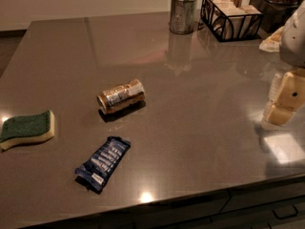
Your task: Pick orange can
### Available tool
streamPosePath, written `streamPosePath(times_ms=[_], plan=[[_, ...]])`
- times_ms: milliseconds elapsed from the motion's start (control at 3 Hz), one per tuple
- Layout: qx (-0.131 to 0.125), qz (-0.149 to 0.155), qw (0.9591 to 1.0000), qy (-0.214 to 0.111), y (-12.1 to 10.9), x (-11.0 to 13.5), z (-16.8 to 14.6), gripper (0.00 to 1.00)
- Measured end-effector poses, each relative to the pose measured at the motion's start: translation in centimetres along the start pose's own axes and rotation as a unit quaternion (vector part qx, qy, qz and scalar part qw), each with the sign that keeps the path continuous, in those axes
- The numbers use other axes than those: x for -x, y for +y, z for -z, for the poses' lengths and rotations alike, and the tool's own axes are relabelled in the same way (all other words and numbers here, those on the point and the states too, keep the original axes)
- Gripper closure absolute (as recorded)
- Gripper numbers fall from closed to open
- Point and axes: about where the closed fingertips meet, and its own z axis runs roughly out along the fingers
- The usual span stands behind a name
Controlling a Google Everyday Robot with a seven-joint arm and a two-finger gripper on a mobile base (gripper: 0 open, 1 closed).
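At right edge — gripper [284, 98], cropped; orange can [121, 96] well apart.

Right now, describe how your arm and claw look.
The claw, at the picture's right edge over the countertop, is built of blocky cream-yellow pieces; one bears a small dark dot. Above it, the arm is a smooth, rounded grey-white shell. No cables or lettering show.

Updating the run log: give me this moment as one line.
stage: pre-grasp | orange can: lying on side, not held | gripper: right edge of view, apart from can
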Motion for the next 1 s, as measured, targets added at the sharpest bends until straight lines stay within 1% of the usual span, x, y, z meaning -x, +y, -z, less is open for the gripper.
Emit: streamPosePath(times_ms=[333,667,1000], plan=[[-0.001,0.002,1.0000,-0.001,-0.1,0.2,0.1,0.00],[0.001,0.025,0.9997,-0.003,-1.0,2.1,-0.7,0.00],[0.014,0.065,0.9977,-0.010,-2.7,6.1,-3.0,0.00]])
